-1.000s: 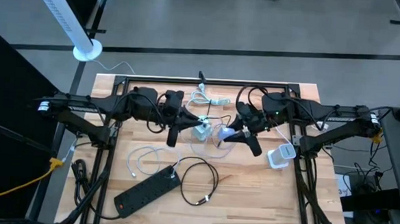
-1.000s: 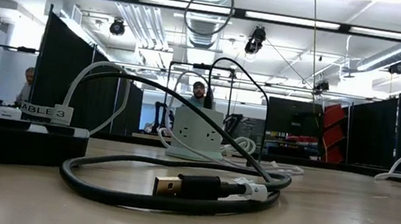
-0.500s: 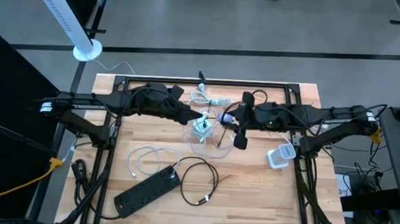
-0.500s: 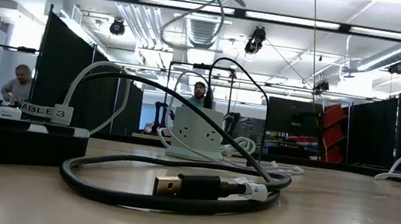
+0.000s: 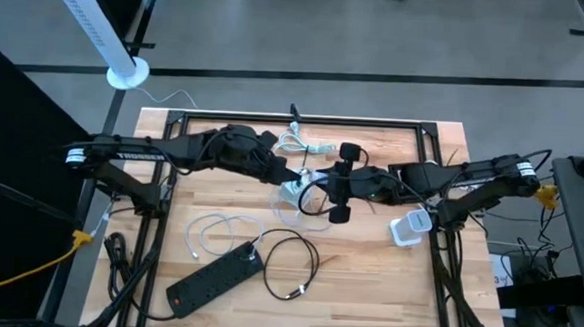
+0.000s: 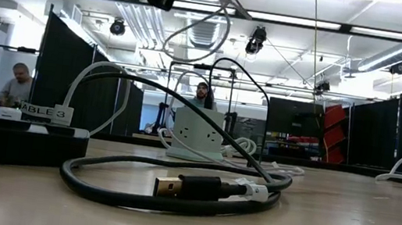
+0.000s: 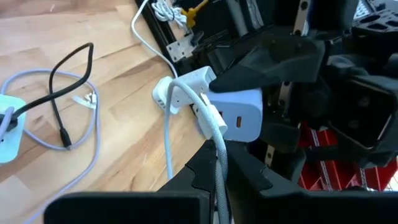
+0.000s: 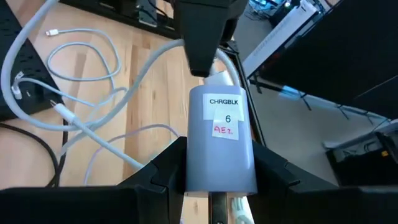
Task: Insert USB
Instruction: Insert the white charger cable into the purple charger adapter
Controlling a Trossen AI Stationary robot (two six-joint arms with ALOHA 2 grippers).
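My right gripper (image 8: 219,180) is shut on a pale grey-blue charger block (image 8: 221,140) labelled CHRGBLK 6, held in the air over the table's middle (image 5: 316,177). My left gripper (image 7: 221,180) is shut on a white braided USB cable (image 7: 217,149). The cable's white plug (image 7: 208,117) sits against the block's port face, beside an orange port (image 7: 240,118). I cannot tell whether the plug is in a port. In the high view the left gripper (image 5: 293,174) and the right gripper (image 5: 323,182) meet tip to tip. My left gripper pinches the white braided cable just behind its plug (image 7: 219,163) between its two fingers, which lie along the cable. The plug points at the block, clear of the table, and the cable trails back below the hand. My right gripper pinches the charger block by its two long sides (image 8: 193,165), one finger (image 8: 165,171) on each side. The label face is turned to the wrist camera and the port end points at the left gripper. The block is lifted clear of the table.
A white multi-port hub (image 6: 198,136) stands on the table under the grippers. A black USB cable coil (image 6: 175,185), a black power strip (image 5: 216,277), a loose white cable (image 5: 208,234) and a white adapter (image 5: 409,230) lie nearer. People show in the room behind.
Both grippers have come down and closed in on each other over the table's middle, the left moving right and the right moving left. The right gripper has turned with the block so that its port end faces the plug. Plug and block now meet.
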